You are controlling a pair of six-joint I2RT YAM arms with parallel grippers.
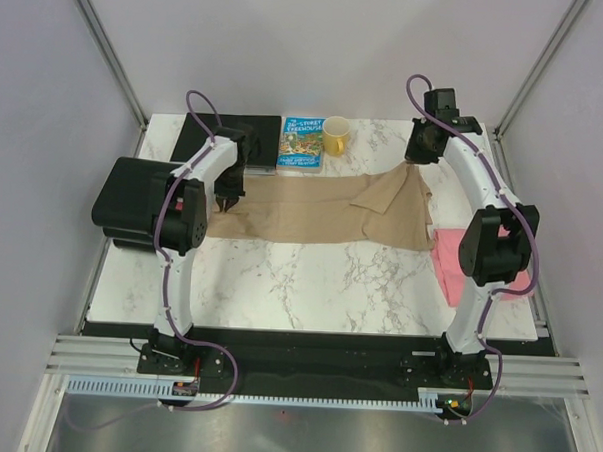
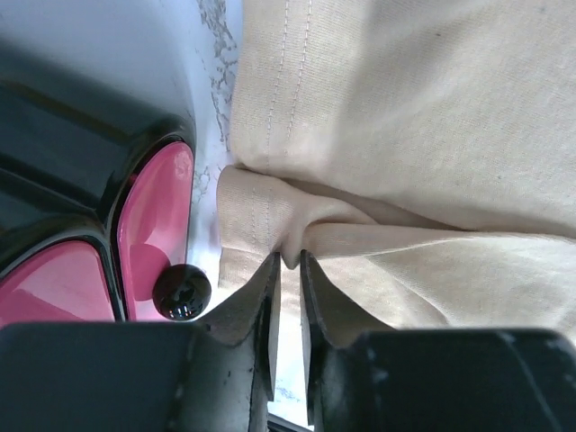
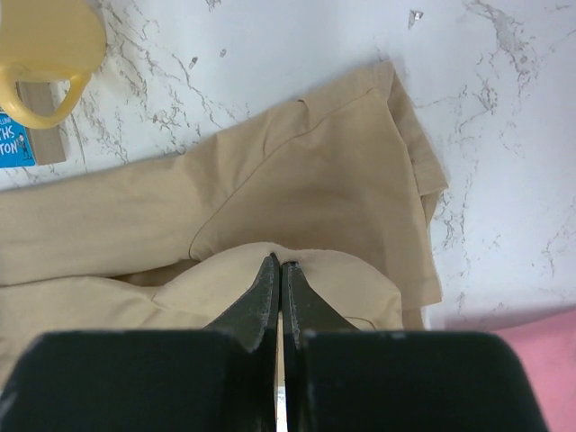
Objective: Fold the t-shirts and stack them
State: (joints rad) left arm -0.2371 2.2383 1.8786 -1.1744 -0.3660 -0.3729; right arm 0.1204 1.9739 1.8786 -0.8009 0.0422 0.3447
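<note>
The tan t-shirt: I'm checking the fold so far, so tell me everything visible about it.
The tan t-shirt is soft beige cloth with stitched hems, folded into a long band lying across the marble table, wrinkled, wider at its right end. The left gripper, jaws slightly parted, sits at a bunched hem on its left end; the right gripper is shut on a fold at its far right corner.

near half of the surface [image 1: 309, 281] is lying bare for passes. tan shirt [image 1: 322, 212] is spanning the middle; book [image 1: 301, 144], mug [image 1: 335, 136], drawer box [image 1: 132, 204] are crowding back and left; pink shirt [image 1: 450, 258] is blocking the right edge.
</note>
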